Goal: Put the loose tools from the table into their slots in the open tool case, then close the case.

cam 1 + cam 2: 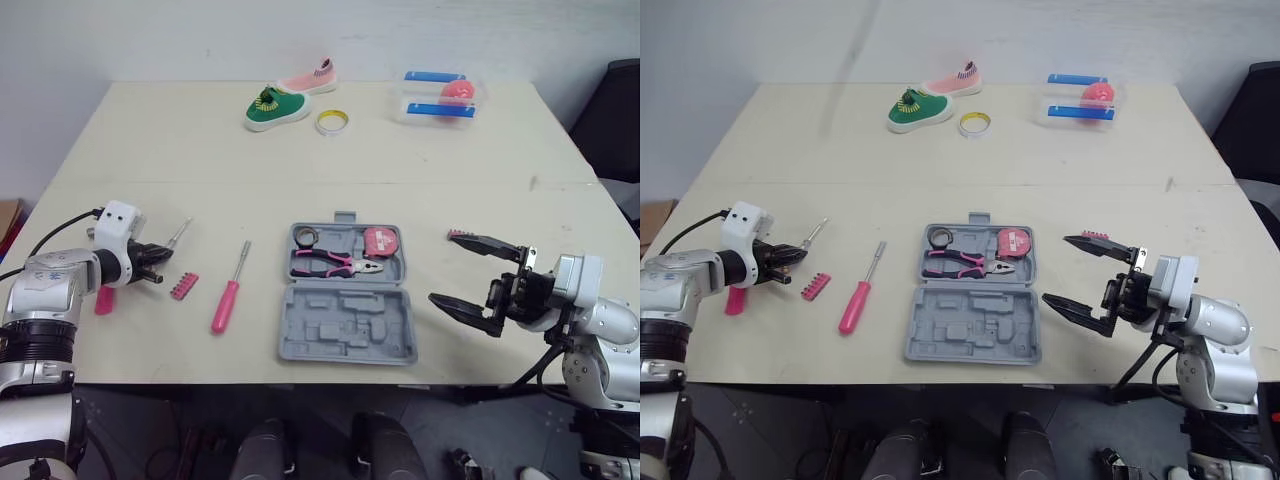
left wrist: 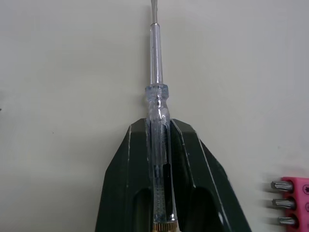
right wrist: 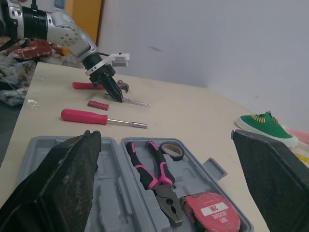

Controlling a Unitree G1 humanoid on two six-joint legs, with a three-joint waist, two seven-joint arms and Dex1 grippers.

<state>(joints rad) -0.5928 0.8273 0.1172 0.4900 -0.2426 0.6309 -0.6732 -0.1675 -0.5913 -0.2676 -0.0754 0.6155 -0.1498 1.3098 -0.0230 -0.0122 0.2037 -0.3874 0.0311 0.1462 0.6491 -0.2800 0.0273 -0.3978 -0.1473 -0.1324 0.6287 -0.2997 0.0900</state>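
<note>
- Clamps clear screwdriver [image 2: 154, 63] in left gripper [image 2: 158, 124], confirmed by left wrist view.
- Holds right gripper [image 1: 442, 266] spread beside open case [image 1: 345, 338].
- Stores pliers [image 1: 335, 263], tape measure [image 1: 381, 242], tape roll [image 1: 305, 237] in case.
- Shows pink screwdriver [image 1: 228, 295] on table [image 1: 300, 150].

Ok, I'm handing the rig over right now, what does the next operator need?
Left gripper: shut on the clear-handled screwdriver, left of the open grey plastic tool case.
Right gripper: open, empty, right of the case.
In the case: pink-handled pliers, pink tape measure, black tape roll.
Loose on the table: pink-handled screwdriver, pink bit strip, a pink tool by the left gripper.
To do: slot these, close the case.
</note>
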